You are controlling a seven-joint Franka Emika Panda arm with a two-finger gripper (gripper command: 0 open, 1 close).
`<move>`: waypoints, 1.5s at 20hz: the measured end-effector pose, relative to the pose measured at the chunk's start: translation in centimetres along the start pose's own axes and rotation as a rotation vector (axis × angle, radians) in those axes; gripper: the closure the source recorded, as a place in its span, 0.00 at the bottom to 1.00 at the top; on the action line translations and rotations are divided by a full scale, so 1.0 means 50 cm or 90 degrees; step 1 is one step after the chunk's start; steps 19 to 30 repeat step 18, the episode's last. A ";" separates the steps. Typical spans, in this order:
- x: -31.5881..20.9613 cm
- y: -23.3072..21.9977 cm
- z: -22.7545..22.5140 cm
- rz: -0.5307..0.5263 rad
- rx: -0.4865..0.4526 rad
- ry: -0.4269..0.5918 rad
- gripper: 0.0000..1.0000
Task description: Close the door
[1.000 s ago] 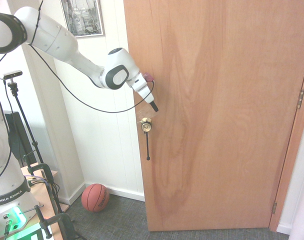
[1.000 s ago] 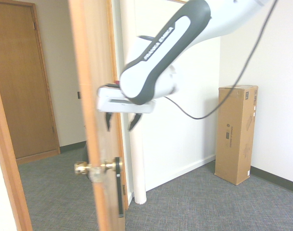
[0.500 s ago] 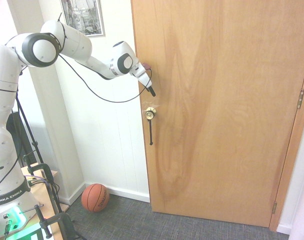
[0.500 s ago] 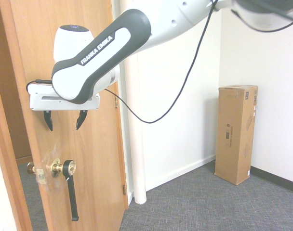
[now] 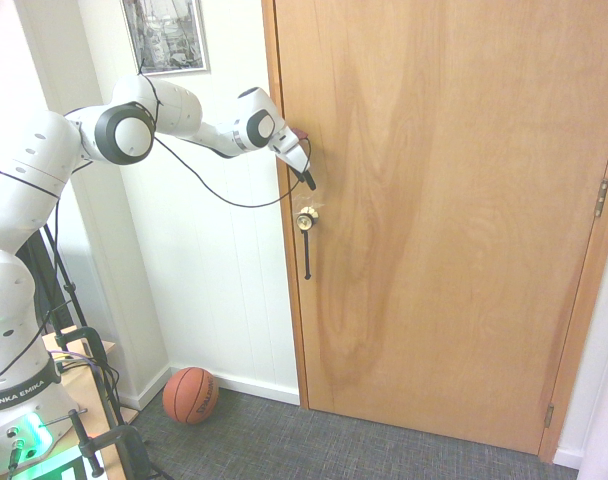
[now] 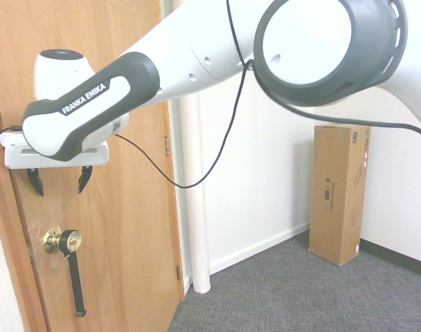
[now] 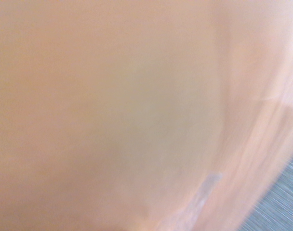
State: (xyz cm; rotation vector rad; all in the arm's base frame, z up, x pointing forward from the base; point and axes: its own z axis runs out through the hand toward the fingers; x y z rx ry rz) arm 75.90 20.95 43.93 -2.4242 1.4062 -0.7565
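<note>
The door point(image 5: 434, 250) stands upright in its frame point(image 5: 295, 300), flush or very nearly so; whether it is latched cannot be told. Its brass knob point(image 6: 70, 241) is on the side of the door away from the hinges point(image 5: 601, 198), and a black strap point(image 6: 77, 285) hangs from the knob down the door's face. Clear tape point(image 6: 41, 232) shows on the door around the knob's base.

The arm point(image 5: 124, 130) reaches to the knob side of the door, and the jaws are above the knob, pointing downward, set wide with a gap between them. They are close to the door's face; whether they touch it cannot be told. The wrist view shows blurred wood grain, with grey floor point(image 7: 281, 197) past the door's edge.

A basketball point(image 5: 191, 396) lies on the floor beyond the door's knob side, near the white wall point(image 5: 209, 260), and a framed picture point(image 5: 166, 35) hangs on that wall, above the ball. Beyond the door's hinge side are a white pipe point(image 6: 195, 200), just beside it, and a tall carton point(image 6: 335, 194), well apart from it
</note>
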 end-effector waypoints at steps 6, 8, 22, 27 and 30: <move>0.012 -0.011 -0.005 -0.028 -0.019 -0.010 0.00; 0.018 -0.001 -0.013 -0.021 -0.004 -0.014 0.00; 0.144 0.160 -0.146 0.027 -0.057 -0.053 0.00; 0.144 0.160 -0.146 0.027 -0.057 -0.053 0.00; 0.144 0.160 -0.146 0.027 -0.057 -0.053 0.00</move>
